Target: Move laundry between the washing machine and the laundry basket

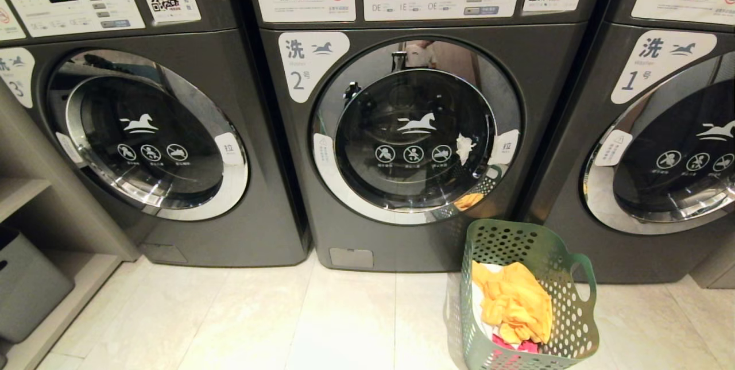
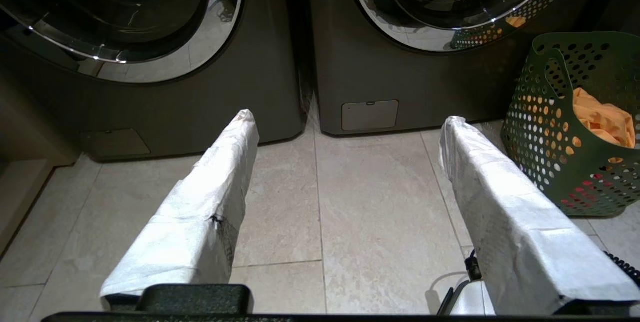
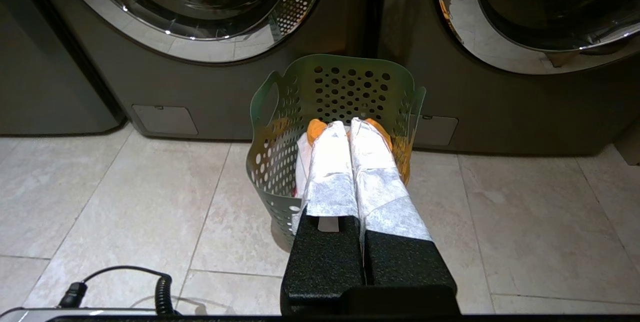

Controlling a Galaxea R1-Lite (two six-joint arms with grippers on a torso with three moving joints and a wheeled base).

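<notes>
I see the laundry [image 1: 517, 301], orange-yellow on top with white and red-pink under it, lying in the laundry basket [image 1: 511, 241] on the floor, just before the washing machine [image 1: 402, 128], whose door is closed. I judge loading has not begun: first I must open this door. My left gripper [image 2: 345, 119] is spread and empty; my right gripper [image 3: 348, 126] is pressed together short of the basket.
</notes>
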